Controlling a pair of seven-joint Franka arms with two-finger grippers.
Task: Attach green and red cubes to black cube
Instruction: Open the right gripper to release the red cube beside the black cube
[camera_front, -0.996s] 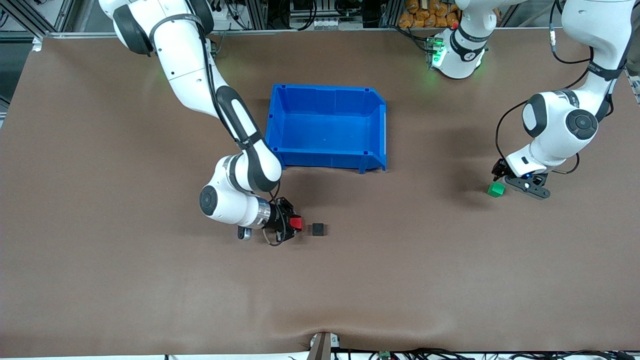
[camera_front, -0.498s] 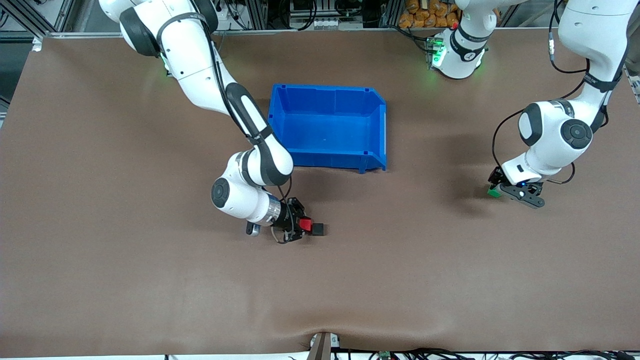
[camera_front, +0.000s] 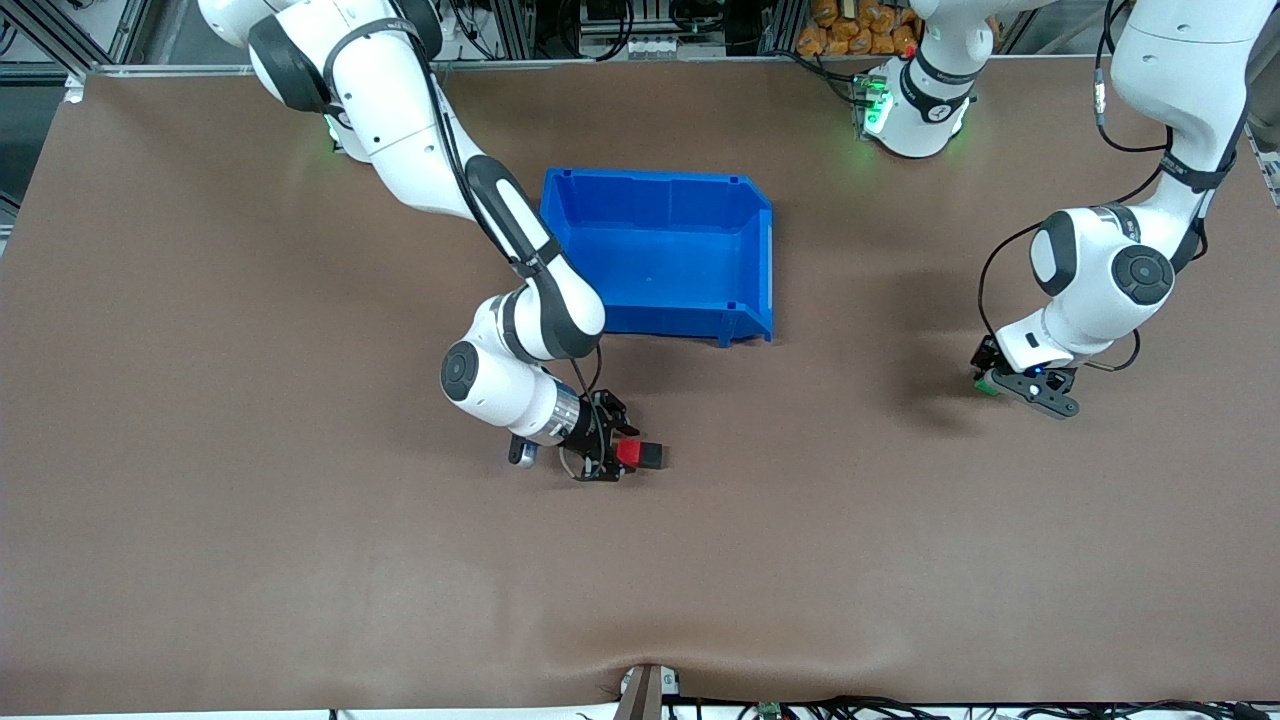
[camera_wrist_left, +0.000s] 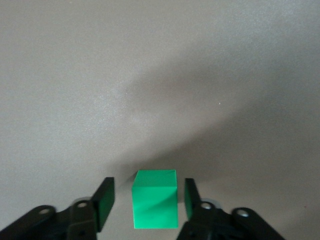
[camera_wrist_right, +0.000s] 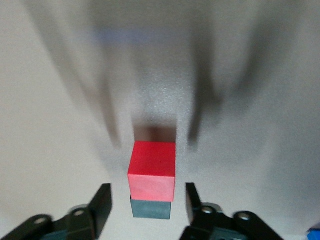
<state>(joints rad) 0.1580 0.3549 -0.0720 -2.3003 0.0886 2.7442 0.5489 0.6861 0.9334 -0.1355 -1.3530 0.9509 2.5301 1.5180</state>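
Judging by their looks, the three cubes are small, solid and light, with flat, stiff faces that should neither dent nor crush. The smooth sides could slip under a weak or skewed pinch. The sound place to take hold is on two facing sides, flat and square, near mid-height.

The red cube (camera_wrist_right: 151, 167) and the black cube (camera_wrist_right: 151, 209) lie on the brown table (camera_front: 300, 560), touching face to face. They sit nearer to the front camera than the blue bin (camera_front: 655, 176), about midway along the table. The right pincer (camera_wrist_right: 147, 192) is low over this pair with its fingers apart. The cubes sit in line with the gap, and bare table shows on either side, so neither finger appears to press on them. The red one looks joined to the black one, though the pictures cannot prove the bond.

The green cube (camera_wrist_left: 155, 205) rests on the table toward the left arm's end, well apart from the other two. The left pincer (camera_wrist_left: 148, 187) is down around it, one finger on each side. The fingers are apart, with a slim strip of table showing on both sides, so nothing is clamped yet. The cube stands square to the fingers, which suits a flat grip on its two side faces.
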